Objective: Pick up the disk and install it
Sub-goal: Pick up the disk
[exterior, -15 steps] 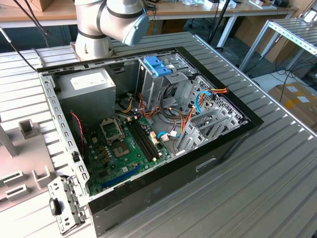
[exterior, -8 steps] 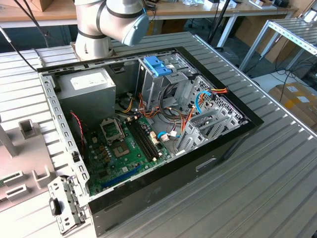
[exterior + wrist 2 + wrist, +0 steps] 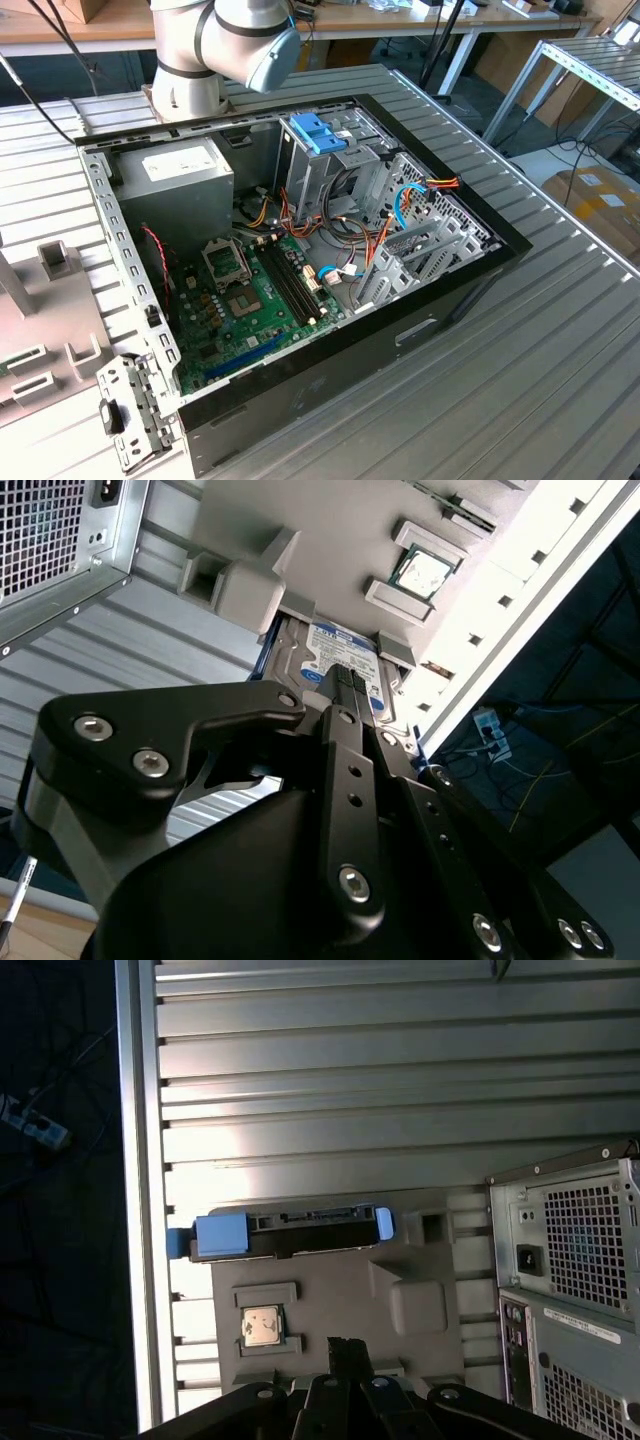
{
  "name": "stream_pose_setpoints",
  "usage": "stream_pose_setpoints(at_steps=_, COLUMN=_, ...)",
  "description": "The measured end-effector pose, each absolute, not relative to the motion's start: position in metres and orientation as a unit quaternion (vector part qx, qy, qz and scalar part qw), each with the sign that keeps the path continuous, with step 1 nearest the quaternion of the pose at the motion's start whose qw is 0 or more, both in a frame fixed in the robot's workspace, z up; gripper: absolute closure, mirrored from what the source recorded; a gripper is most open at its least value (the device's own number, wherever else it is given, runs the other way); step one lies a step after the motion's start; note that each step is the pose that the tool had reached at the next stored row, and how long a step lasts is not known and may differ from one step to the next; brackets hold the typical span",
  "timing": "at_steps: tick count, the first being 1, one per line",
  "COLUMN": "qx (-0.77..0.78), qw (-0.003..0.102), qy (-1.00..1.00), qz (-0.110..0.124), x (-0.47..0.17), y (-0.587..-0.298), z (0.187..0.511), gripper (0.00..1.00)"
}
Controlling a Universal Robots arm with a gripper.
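Note:
The disk (image 3: 322,652), a silver drive with a white-and-blue label, lies in a slot of a grey fixture plate (image 3: 330,540) on the ribbed table. In the first wrist view the disk (image 3: 300,1232) shows edge-on, with blue rails at both ends. My gripper (image 3: 350,677) hangs some way above it, lined up over the label. Its black fingertips (image 3: 345,1348) sit pressed together, shut on nothing. The open computer case (image 3: 470,275) lies on the table in the exterior view, with a blue bracket (image 3: 318,131) on its drive cage.
A processor chip (image 3: 262,1325) rests in another pocket of the fixture plate. The case's rear with the power supply grille (image 3: 580,1245) stands close beside the fixture. The table edge (image 3: 140,1160) runs just past the disk. Inside the case are the grey power supply (image 3: 185,172), the motherboard (image 3: 250,300) and cables.

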State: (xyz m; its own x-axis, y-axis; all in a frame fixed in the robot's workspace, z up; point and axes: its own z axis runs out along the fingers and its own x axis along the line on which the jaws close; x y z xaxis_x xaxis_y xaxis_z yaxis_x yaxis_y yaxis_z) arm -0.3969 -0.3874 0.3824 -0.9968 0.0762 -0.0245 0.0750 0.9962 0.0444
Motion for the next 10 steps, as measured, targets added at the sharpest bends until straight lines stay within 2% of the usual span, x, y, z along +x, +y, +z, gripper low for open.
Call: stream_pose_setpoints(at_steps=10, qx=0.027, qw=0.013, qy=0.999, qz=0.022, x=-0.397, y=-0.3874, z=0.3824, gripper=0.89)
